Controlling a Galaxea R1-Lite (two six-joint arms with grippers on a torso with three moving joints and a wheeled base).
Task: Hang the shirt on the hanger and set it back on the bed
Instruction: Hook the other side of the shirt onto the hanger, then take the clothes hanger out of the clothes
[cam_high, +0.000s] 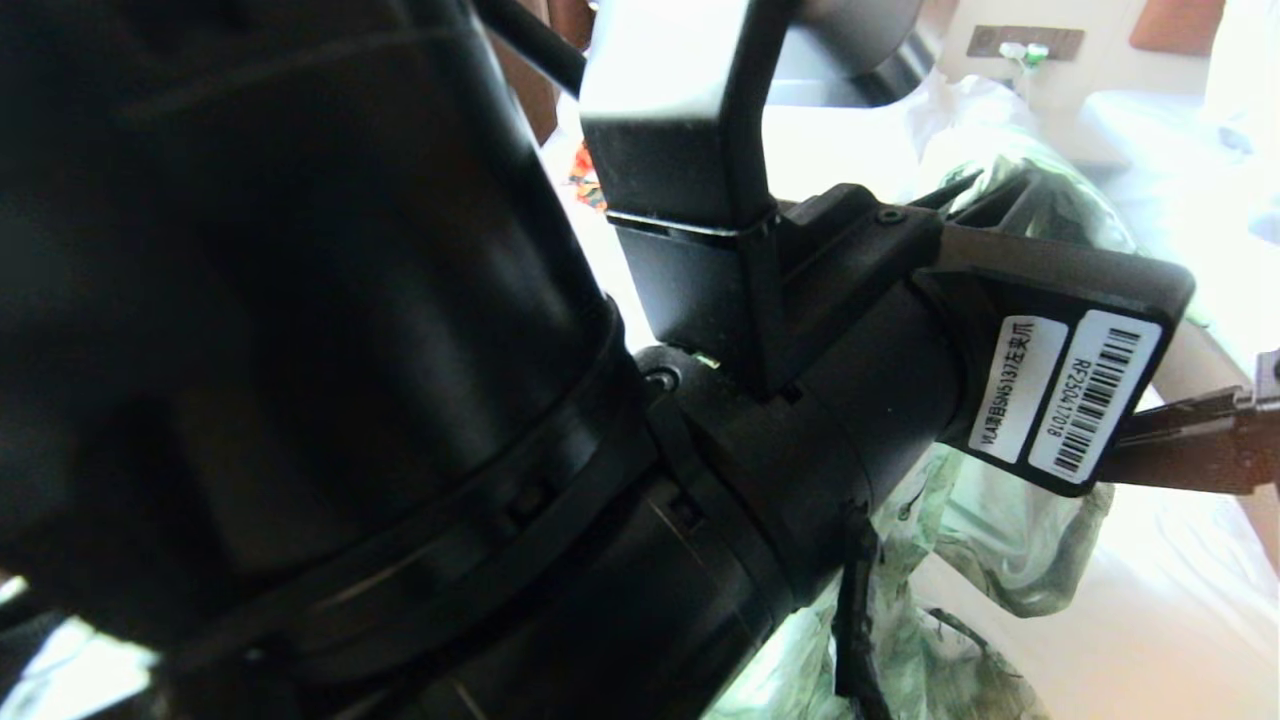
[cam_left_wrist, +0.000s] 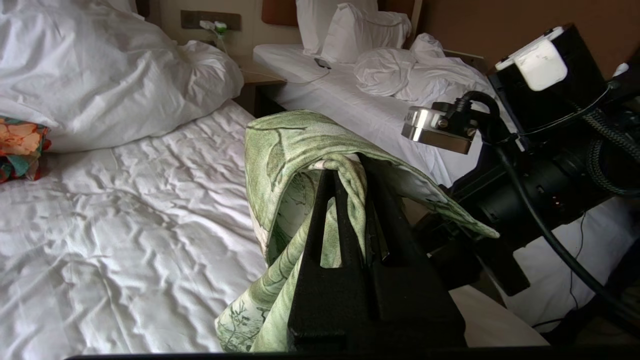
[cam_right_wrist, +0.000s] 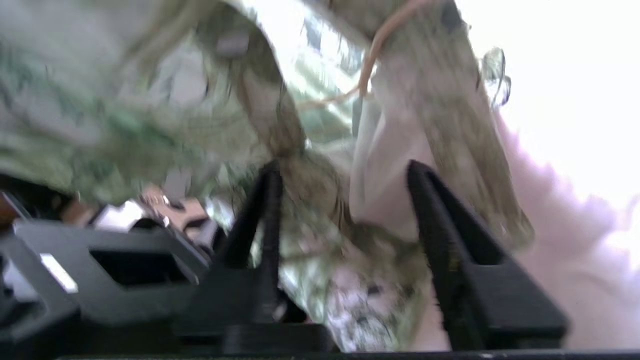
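The pale and dark green leaf-print shirt (cam_left_wrist: 285, 145) hangs bunched above the bed (cam_left_wrist: 125, 225), with my left gripper (cam_left_wrist: 350, 172) shut on a twisted fold of it. In the right wrist view my right gripper (cam_right_wrist: 342, 167) stands open, its two fingers apart with shirt (cam_right_wrist: 300, 280) cloth between them. A thin cream wire of the hanger (cam_right_wrist: 376, 45) shows against the cloth just beyond those fingers; the rest of it is hidden. My left arm (cam_high: 400, 400) fills most of the head view, and folds of the shirt (cam_high: 1000, 540) show below it.
A white duvet (cam_left_wrist: 100, 65) is heaped at the head of the bed, with a small orange floral garment (cam_left_wrist: 20, 145) beside it. A second white bed (cam_left_wrist: 350, 95) stands beyond a gap. My right arm (cam_left_wrist: 525, 190) reaches in close beside the held shirt.
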